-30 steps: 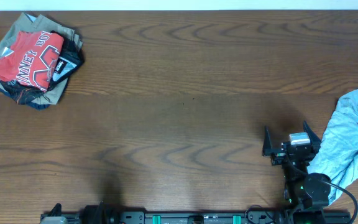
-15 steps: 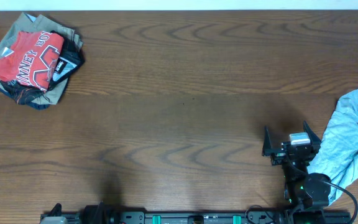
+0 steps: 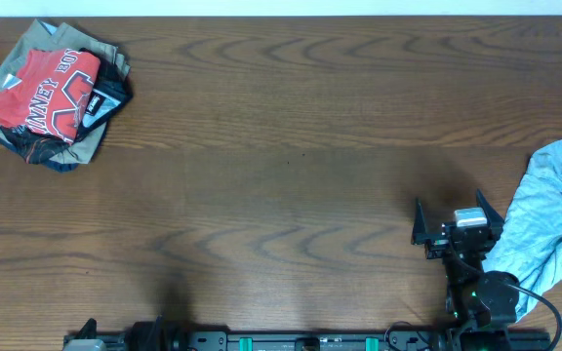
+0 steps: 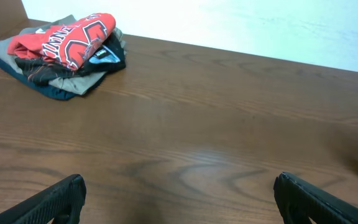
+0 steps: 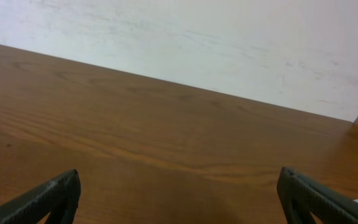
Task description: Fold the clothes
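Holding left gripper (image 4: 179, 200) and right gripper (image 3: 449, 216) jaws wide apart, gripping nothing. Probably reaching next for the crumpled blue shirt (image 3: 554, 224) lying just right of the right gripper; likely best pinching one hem, dragging it flat toward the middle, leaving the far-left stack (image 3: 52, 93) alone.

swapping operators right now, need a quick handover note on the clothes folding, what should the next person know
Left gripper: open, empty, at the near edge of the table.
Right gripper: open, empty, just left of the blue-grey shirt.
Pile: far-left corner, red shirt on top, looks roughly folded.
Blue-grey shirt: crumpled at the right edge, not folded.
Left to do: spread and fold it, then probably add it to the pile.
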